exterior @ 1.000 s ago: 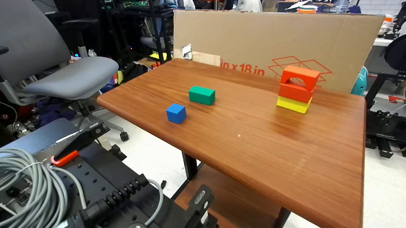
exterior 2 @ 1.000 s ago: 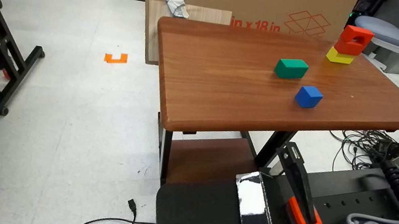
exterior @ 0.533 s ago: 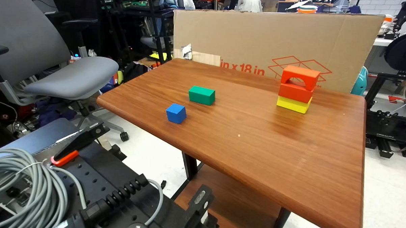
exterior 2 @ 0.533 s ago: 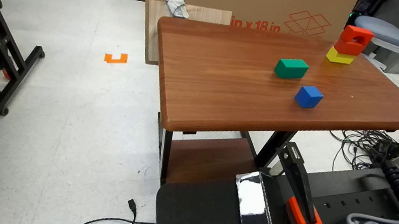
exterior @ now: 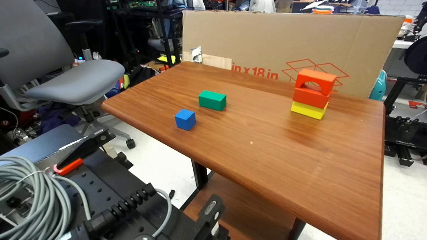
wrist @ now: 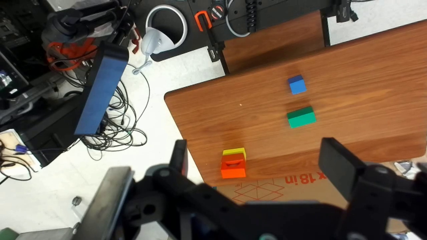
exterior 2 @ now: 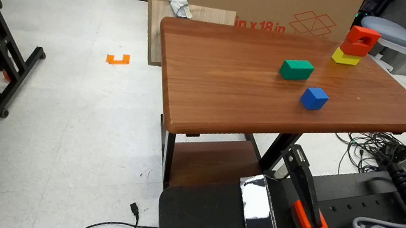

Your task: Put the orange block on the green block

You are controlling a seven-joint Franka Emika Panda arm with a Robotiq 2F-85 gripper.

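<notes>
Orange block [wrist: 233, 173] and hand [wrist: 257, 158], wrist view.
The hand is spread wide; the block, well apart, appears between its fingers [wrist: 338, 168] toward eight o'clock, atop an orange-red slab [wrist: 230, 157] and yellow block [wrist: 233, 151]. The green block [wrist: 302, 118] lies toward two o'clock of it.

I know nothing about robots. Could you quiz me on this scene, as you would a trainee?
1. Multiple choice: on the brown wood-grained table, what colour is the small cube near the green rectangular block? A) red; B) blue; C) yellow.
2. True or false: the orange arch-shaped block sits on an orange-red rectangular block.
3. Fill the gap: in the wrist view, the end effector stands ____ (open or shut).

Key: 1. B; 2. true; 3. open.
</notes>
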